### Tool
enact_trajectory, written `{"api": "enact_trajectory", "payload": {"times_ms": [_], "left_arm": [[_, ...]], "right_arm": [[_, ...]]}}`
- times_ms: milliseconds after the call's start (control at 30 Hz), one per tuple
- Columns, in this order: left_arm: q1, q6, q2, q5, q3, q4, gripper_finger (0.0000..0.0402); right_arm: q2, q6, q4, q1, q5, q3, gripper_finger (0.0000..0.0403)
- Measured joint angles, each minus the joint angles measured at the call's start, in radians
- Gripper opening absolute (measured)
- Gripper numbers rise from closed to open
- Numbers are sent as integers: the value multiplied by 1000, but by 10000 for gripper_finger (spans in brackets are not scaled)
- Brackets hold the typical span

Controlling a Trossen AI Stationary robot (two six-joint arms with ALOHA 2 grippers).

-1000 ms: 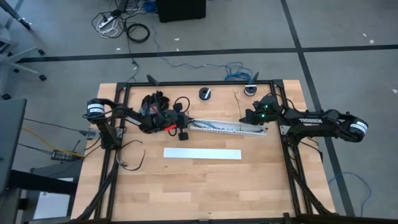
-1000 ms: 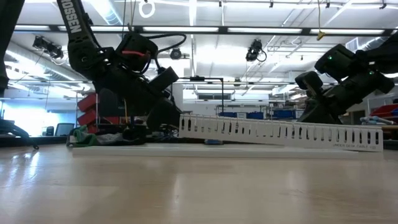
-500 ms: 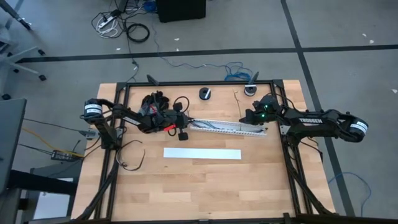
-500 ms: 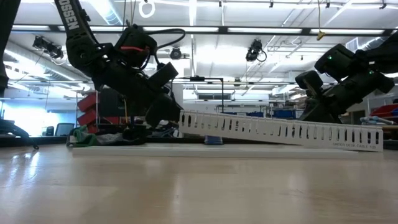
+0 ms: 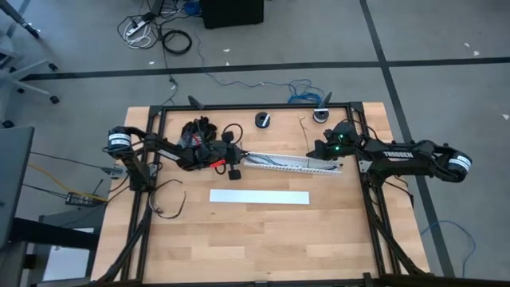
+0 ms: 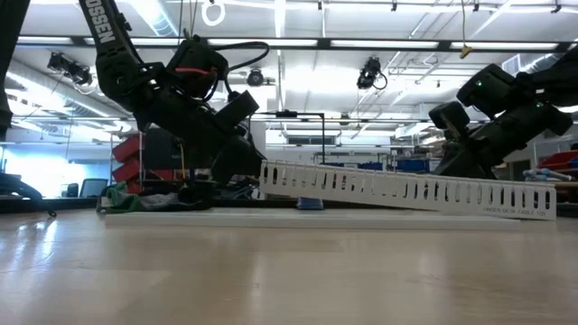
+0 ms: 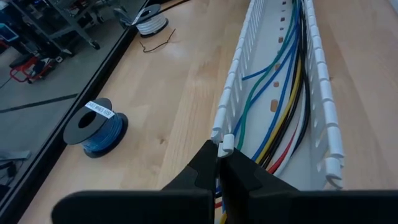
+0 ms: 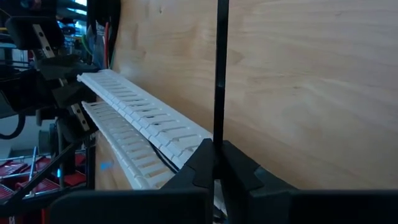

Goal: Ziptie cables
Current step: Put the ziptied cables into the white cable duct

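Cables (image 7: 283, 102), thin coloured and black wires, are seen lying loose inside the white slotted plastic duct (image 5: 291, 163) at table centre. Left gripper (image 7: 219, 163) is clamped on the duct wall at its nine o'clock end; right gripper (image 8: 217, 163) is closed on a thin black ziptie (image 8: 220, 68). Limp, light, slippery strands are judged best gathered mid-length.

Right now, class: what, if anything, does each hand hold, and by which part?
The left hand pinches the white slotted duct by a side-wall tab at its end. The right hand grips a thin black strip by its end.
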State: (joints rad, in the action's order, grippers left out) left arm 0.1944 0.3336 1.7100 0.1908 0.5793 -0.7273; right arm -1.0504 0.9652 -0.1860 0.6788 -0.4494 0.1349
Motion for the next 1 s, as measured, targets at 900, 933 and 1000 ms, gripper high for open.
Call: {"api": "enact_trajectory", "payload": {"times_ms": [900, 933, 1000], "left_arm": [[1, -5, -6, 34, 2, 8, 0], [0, -2, -6, 37, 2, 10, 0], [0, 3, -6, 41, 2, 13, 0]], "right_arm": [[-5, -144, -168, 24, 41, 9, 68], [-4, -139, -163, 24, 32, 9, 68], [-4, -123, -162, 24, 16, 10, 68]]}}
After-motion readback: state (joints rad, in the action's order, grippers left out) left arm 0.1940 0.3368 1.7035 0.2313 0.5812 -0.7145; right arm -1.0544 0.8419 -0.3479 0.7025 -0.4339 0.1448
